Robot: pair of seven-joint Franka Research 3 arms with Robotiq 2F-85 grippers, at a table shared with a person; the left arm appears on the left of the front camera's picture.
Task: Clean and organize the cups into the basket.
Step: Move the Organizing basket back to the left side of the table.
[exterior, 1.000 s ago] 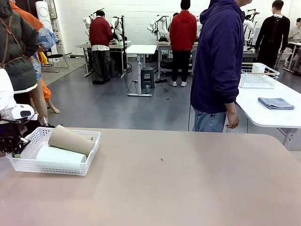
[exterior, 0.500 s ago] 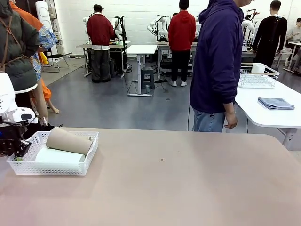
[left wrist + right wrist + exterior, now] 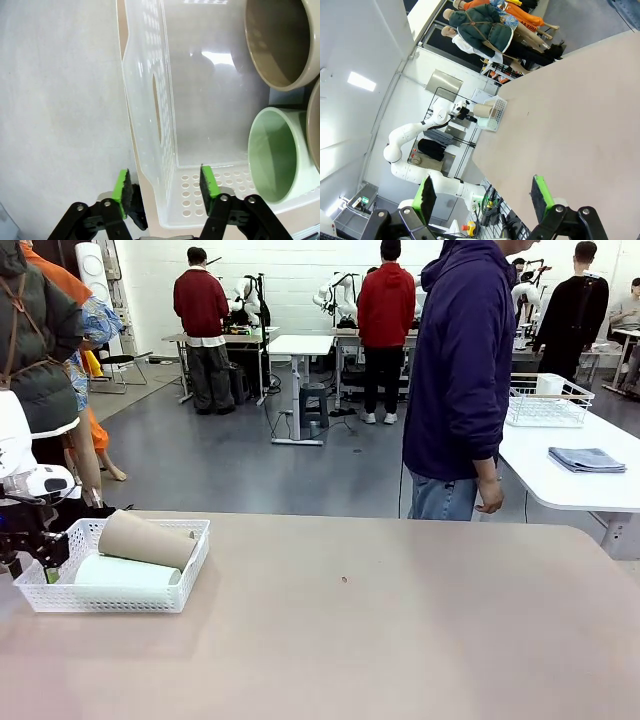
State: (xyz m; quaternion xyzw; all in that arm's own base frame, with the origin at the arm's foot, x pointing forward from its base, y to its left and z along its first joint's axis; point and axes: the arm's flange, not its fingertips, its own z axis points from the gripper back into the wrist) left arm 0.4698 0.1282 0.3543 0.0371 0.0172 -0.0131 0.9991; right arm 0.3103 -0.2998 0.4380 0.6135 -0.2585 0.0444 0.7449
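The white mesh basket [image 3: 190, 562] sits at the table's left end. A mint green cup [image 3: 125, 571] lies in it, and a tan cup [image 3: 148, 538] lies slanted on top. My left gripper [image 3: 42, 562] hangs at the basket's left end. In the left wrist view the left gripper [image 3: 165, 186] is open and straddles the basket's end wall [image 3: 150, 100] without touching it, one pad outside and one inside. The open mouths of the tan cup [image 3: 280, 45] and mint cup [image 3: 277, 155] face that wall. My right gripper [image 3: 484, 195] is open and empty, high above the table, far from the basket [image 3: 496, 116].
A person in a purple hoodie [image 3: 460, 380] stands at the table's far edge, hands down. The bare tabletop [image 3: 400, 630] stretches right of the basket. A second table at the right carries a wire basket [image 3: 545, 400] and a folded grey cloth [image 3: 587, 458].
My left gripper has opened off the basket's end wall. The basket has barely moved. The cups stay inside.
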